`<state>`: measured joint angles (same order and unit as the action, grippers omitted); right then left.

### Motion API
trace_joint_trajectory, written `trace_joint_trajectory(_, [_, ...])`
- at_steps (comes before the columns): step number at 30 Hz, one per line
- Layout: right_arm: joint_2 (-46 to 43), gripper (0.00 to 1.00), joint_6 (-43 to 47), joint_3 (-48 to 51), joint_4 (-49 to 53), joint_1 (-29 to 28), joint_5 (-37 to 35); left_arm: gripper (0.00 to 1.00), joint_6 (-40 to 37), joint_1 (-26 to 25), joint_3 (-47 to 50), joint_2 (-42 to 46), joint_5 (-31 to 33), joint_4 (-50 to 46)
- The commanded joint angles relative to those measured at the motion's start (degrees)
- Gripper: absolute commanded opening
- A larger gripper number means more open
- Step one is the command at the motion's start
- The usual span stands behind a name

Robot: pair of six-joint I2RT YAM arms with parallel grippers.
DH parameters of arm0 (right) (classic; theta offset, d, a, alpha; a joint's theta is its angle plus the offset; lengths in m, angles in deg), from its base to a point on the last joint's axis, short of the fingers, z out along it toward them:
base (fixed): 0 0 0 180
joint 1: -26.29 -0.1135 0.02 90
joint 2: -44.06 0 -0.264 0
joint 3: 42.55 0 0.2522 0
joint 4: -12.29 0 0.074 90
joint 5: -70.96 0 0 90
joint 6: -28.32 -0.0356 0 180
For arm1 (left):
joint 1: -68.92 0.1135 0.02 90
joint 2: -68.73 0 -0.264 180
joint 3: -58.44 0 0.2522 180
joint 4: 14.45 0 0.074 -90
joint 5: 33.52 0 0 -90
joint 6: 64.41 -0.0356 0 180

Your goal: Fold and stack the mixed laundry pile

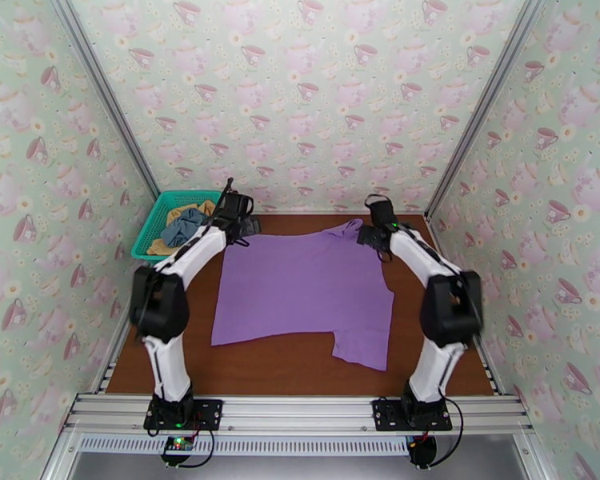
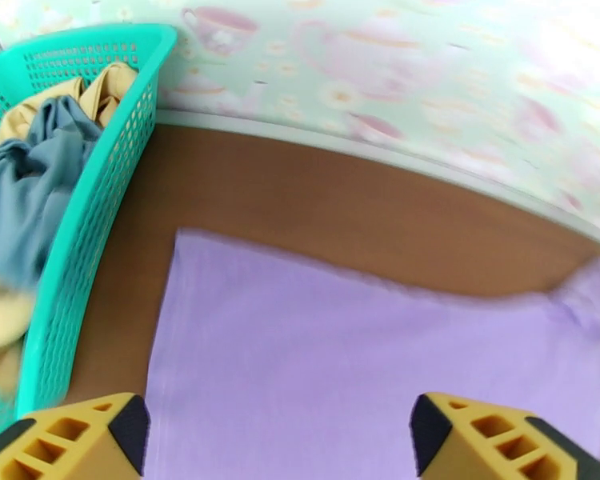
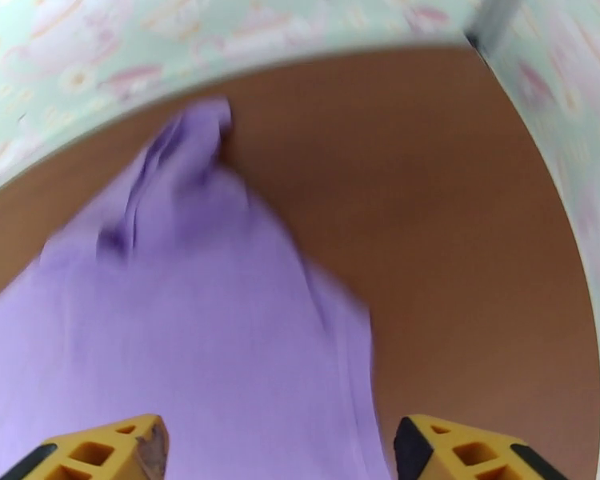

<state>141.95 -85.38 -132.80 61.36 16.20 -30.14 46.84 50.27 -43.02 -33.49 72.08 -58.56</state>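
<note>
Purple T-shirt (image 1: pixel 300 290) lies spread out on the brown surface (image 1: pixel 300 368), with both claws over its far edge.

Left claw (image 2: pixel 280 434): yellow fingers (image 2: pixel 100 438) spread wide, nothing pinched between them. From the left wrist, shirt cloth (image 2: pixel 340 354) lies flat under the gap, far-left corner just ahead. From the top, this claw (image 1: pixel 240 222) sits at the shirt's far-left corner, next to the basket.

Right claw (image 3: pixel 280 446): fingers (image 3: pixel 116 450) also spread wide, not pinching anything. Cloth (image 3: pixel 180 330) below it runs forward to a bunched, wrinkled tip near the back wall. That view is blurred, so I can't tell whether the fingertips touch the fabric. From the top, the claw (image 1: pixel 378 230) is at the shirt's far-right corner, right by that bunched tip.

Shirt overall: mostly flat. The near edge is uneven, and one flap at near right reaches toward the arm bases.

Teal mesh basket (image 1: pixel 150 238) is in the far-left corner of the surface, just left of the shirt and not touching it. The left wrist view shows bare surface (image 2: pixel 124 258) between the basket wall (image 2: pixel 84 226) and the shirt edge.

Inside the basket, the grey-blue piece (image 1: pixel 182 226) is crumpled on top of the mustard-yellow piece (image 1: pixel 206 207). Closer up, the grey-blue (image 2: pixel 20 202) drapes over the yellow (image 2: pixel 108 86), and yellow shows at both ends.
</note>
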Motion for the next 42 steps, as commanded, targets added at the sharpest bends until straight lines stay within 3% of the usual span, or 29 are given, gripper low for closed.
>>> trace_joint_trajectory(1, [-5.6, 0.76, -6.4, 11.3, 5.1, -2.4, 4.1, 0.83, 6.2, -0.6, 12.1, 8.8, -2.7, -8.3])
trace_joint_trajectory(7, [-17.3, 0.76, -9.3, 23.6, 7.4, -6.9, 4.7, 0.69, 16.4, -0.7, 33.0, 25.0, -8.9, -15.0])
trace_joint_trajectory(11, [-20.5, 0.75, -8.7, 25.5, 8.3, -8.6, 5.4, 0.64, 20.8, 0.2, 43.5, 32.0, -13.9, -15.4])
trace_joint_trajectory(16, [-21.3, 0.73, -6.9, 24.5, 8.6, -10.4, 6.3, 0.58, 26.1, 1.1, 51.7, 35.5, -15.6, -14.2])
trace_joint_trajectory(23, [-20.3, 0.7, -4.5, 23.6, 8.7, -11.1, 7.8, 0.48, 29.0, 2.5, 56.1, 33.2, -16.5, -11.3])
trace_joint_trajectory(32, [-21.3, 0.69, -3.5, 25.9, 7.6, -11.1, 9.4, 0.42, 26.8, 4.1, 54.9, 25.9, -11.3, -8.2])
trace_joint_trajectory(35, [-22.4, 0.68, -2.7, 26.2, 8.2, -11.3, 10.0, 0.31, 24.4, 6.0, 53.2, 23.4, -10.0, -7.7])
trace_joint_trajectory(40, [-25.3, 0.67, 1.3, 25.8, 9.2, -15.9, 10.8, 0.0, 19.9, 11.2, 50.6, 21.5, -11.0, -7.2])
trace_joint_trajectory(42, [-26.0, 0.67, 3.6, 25.0, 9.4, -19.9, 10.5, 0.0, 18.4, 13.4, 49.7, 21.6, -11.7, -7.3])
